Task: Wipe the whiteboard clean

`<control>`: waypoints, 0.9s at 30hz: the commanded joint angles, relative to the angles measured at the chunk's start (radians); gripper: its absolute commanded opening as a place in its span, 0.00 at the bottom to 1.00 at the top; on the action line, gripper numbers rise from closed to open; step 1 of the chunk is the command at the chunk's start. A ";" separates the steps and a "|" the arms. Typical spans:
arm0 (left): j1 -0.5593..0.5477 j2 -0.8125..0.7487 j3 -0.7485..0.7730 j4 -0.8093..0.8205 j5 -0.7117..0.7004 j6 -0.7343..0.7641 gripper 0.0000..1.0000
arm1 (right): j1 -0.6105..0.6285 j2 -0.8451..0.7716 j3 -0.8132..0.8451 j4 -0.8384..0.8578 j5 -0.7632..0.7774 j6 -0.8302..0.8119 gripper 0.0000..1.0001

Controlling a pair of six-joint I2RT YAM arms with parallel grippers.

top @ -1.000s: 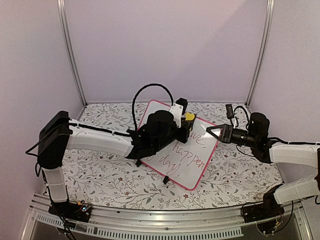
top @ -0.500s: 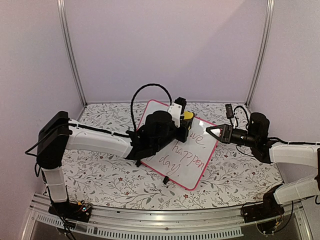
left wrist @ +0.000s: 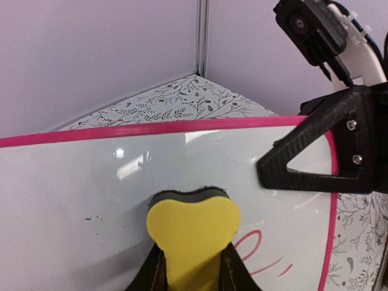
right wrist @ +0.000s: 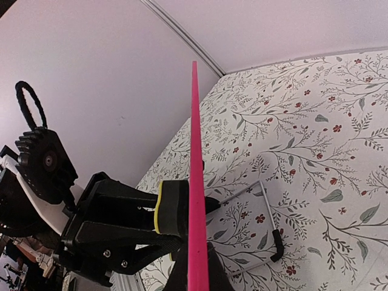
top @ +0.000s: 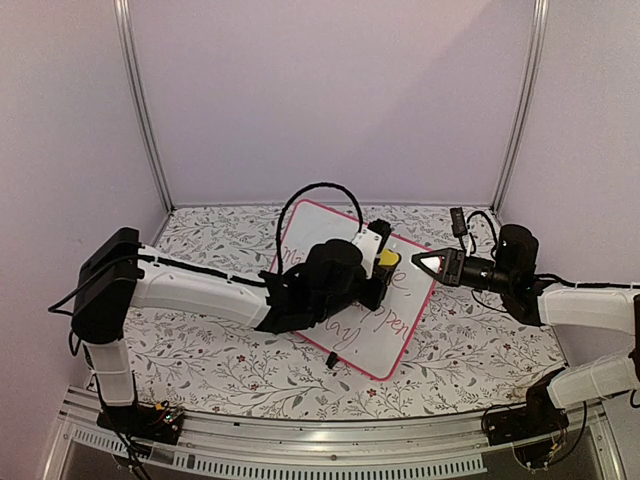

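Note:
The whiteboard (top: pixel 385 335) has a pink-red frame and stands tilted on the floral table, with red handwriting on its lower right part. My left gripper (top: pixel 383 266) is shut on a yellow eraser (top: pixel 387 259) and presses its black felt side against the board's upper right area. In the left wrist view the eraser (left wrist: pixel 194 230) sits on the glossy board (left wrist: pixel 85 188), with red strokes (left wrist: pixel 260 254) just to its right. My right gripper (top: pixel 428 264) is shut on the board's right edge. The right wrist view shows that pink edge (right wrist: pixel 195 151) end-on between my fingers, with the eraser (right wrist: pixel 173 206) on its left.
A floral cloth (top: pixel 200 350) covers the table. A black clip foot (top: pixel 329 358) sits at the board's near edge. A wire stand (right wrist: pixel 267 224) props the board from behind. Metal posts (top: pixel 140 110) and plain walls close in the back and sides.
My left gripper has slid the eraser right and down across the board's upper part. The left arm now covers more of the writing. The right gripper has held still.

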 commanded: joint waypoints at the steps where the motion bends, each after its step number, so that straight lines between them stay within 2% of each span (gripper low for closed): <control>1: -0.006 0.057 -0.003 -0.227 0.021 -0.039 0.00 | 0.054 0.024 -0.014 -0.083 -0.127 -0.067 0.00; 6: 0.004 0.042 -0.030 -0.307 0.054 -0.095 0.00 | 0.055 0.022 -0.014 -0.084 -0.126 -0.067 0.00; 18: 0.017 -0.018 -0.159 -0.359 0.079 -0.198 0.00 | 0.056 0.018 -0.017 -0.085 -0.120 -0.070 0.00; 23: 0.019 -0.012 -0.134 -0.359 0.066 -0.186 0.00 | 0.058 0.021 -0.017 -0.087 -0.120 -0.071 0.00; 27: 0.026 0.016 -0.049 -0.359 0.029 -0.155 0.00 | 0.059 0.020 -0.017 -0.087 -0.120 -0.070 0.00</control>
